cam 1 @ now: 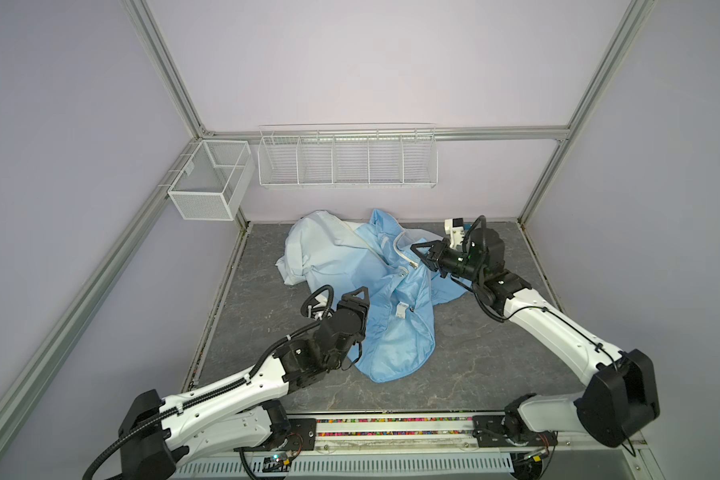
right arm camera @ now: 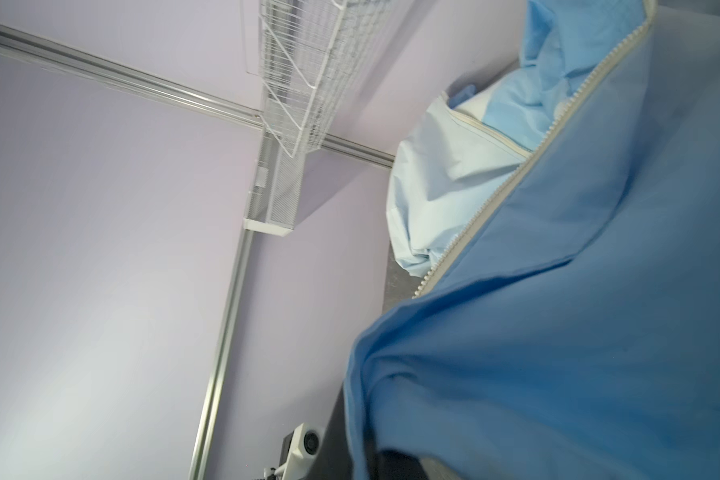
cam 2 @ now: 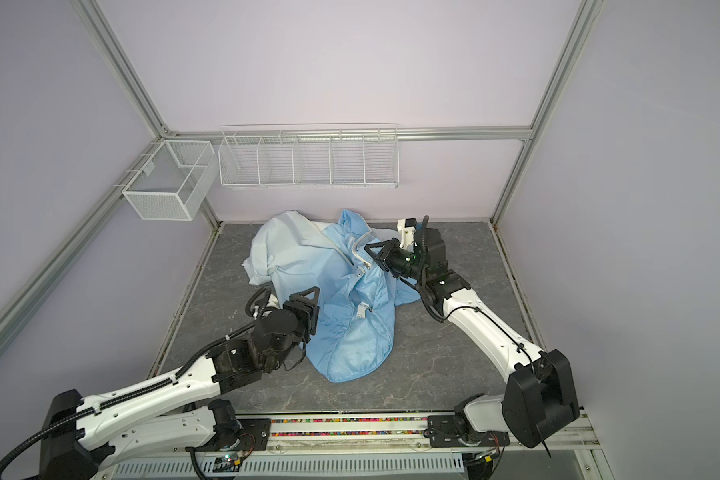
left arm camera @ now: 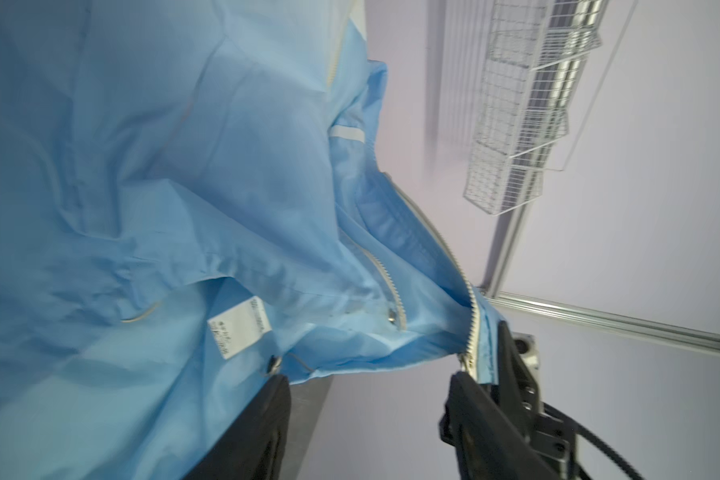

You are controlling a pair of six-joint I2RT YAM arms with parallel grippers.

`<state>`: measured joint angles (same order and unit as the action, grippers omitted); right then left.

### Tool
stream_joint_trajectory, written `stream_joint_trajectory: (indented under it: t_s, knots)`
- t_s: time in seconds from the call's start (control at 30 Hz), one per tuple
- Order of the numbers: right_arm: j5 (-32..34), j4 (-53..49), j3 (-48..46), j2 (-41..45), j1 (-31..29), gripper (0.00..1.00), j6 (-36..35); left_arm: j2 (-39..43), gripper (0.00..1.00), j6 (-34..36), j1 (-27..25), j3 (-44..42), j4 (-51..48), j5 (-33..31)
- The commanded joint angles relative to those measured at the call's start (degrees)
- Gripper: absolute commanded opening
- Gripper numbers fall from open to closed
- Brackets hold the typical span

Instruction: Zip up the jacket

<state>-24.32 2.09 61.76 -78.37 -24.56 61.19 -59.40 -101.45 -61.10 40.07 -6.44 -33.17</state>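
The jacket [cam 1: 375,291] lay in a crumpled heap on the grey table [cam 1: 495,353], filling the middle and reaching toward 12 o'clock. Its pale whitish part bunched at 11 o'clock and a blue fold trailed down toward 6 o'clock. Its zipper [left arm camera: 470,299] was undone: in the left wrist view two toothed white rows ran apart from each other, with blue lining showing between them. The right gripper [cam 1: 417,251], at about 2 o'clock of the heap, was closed on the jacket's front edge beside one row of teeth. It held that edge up off the table, probably so the tape would hang straight and exposed instead of sinking into the folds. In the right wrist view that raised flap draped across most of the picture, teeth along its border. The left gripper [cam 1: 355,296] sat at about 8 o'clock of the heap, touching or just beside the blue fabric. Its jaws stood partly apart with nothing caught between them. In its own wrist view one finger [left arm camera: 275,415] showed in front of the fabric near a white label [left arm camera: 238,328] and a dark snap [left arm camera: 273,363]. It seemed to be lining up on the free lower end of the zipper so the two ends could be brought together. The zipping itself looked not yet begun.
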Motion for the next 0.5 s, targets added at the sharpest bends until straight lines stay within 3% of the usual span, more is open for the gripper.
stream_joint_trajectory:
  t_s: [0.0,0.17,0.27,0.4,0.47]
  knots:
    - [1.8,-20.4,-0.9,-1.4,2.2,0.07,-9.9,-1.8,0.59,0.8,1.4,1.2,-4.7,2.3]
    - [-0.4,-24.4,-9.6,-2.2,6.6,0.07,-12.9,-1.3,0.54,-0.2,4.6,-4.6,-2.9,5.5]
    - [2.6,-31.1,-9.5,-2.0,7.4,0.22,-15.7,-0.4,0.46,0.3,7.6,-7.8,-3.5,7.7]
    - [5.7,-35.1,-9.3,1.0,9.4,0.58,-16.2,-0.9,0.4,3.8,12.9,-10.0,-4.6,11.5]
    - [7.8,-37.2,-8.0,2.5,9.5,0.63,-17.3,-2.4,0.35,6.2,16.2,-11.8,-1.6,14.2]
